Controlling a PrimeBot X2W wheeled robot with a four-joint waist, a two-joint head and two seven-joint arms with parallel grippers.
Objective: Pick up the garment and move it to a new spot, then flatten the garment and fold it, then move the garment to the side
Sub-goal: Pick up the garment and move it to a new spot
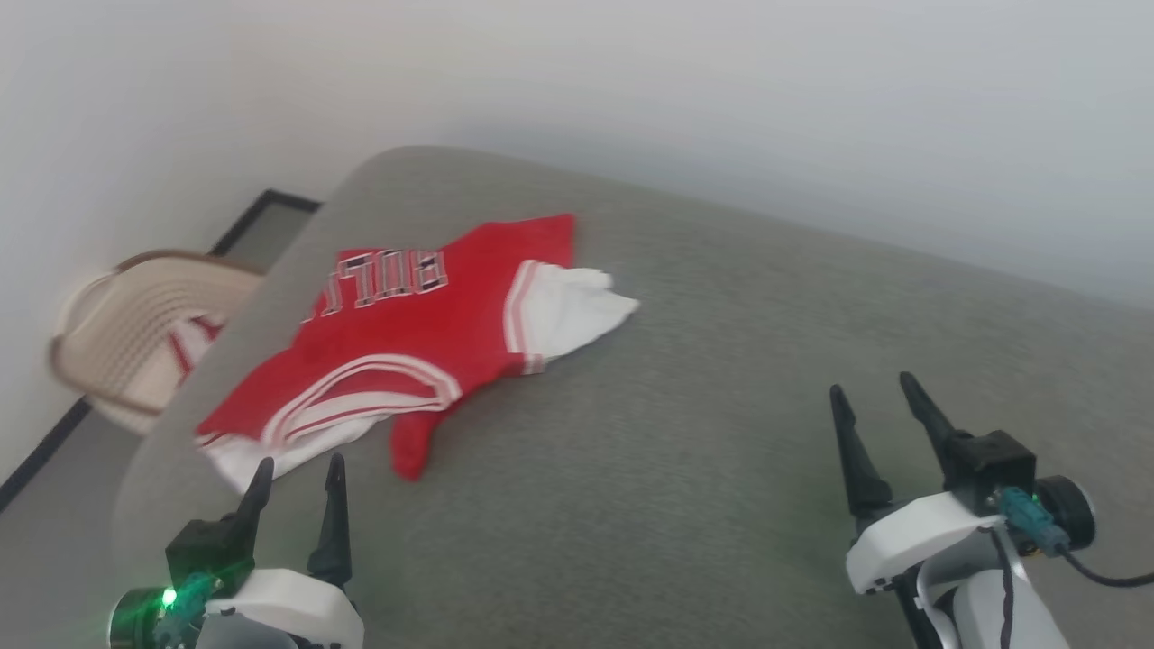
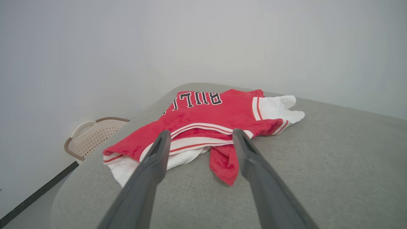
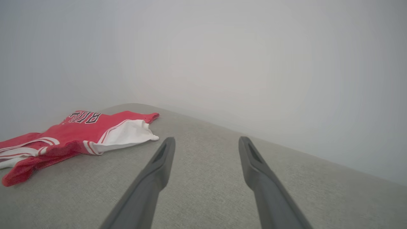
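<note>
On the gray fabric surface (image 1: pixel 721 406), near its far-left corner, the shirt (image 1: pixel 406 333) lies rumpled: red w/ white sleeves, lettering up, one white sleeve sticking out to the right. Just beside its near edge hovers the left end effector (image 1: pixel 300 460), fingers apart, nothing held. Well apart from the shirt, the right end effector (image 1: pixel 871 383) is over bare fabric, fingers spread, also empty. A beige basket (image 1: pixel 135 333) sits on the floor past the corner.
</note>
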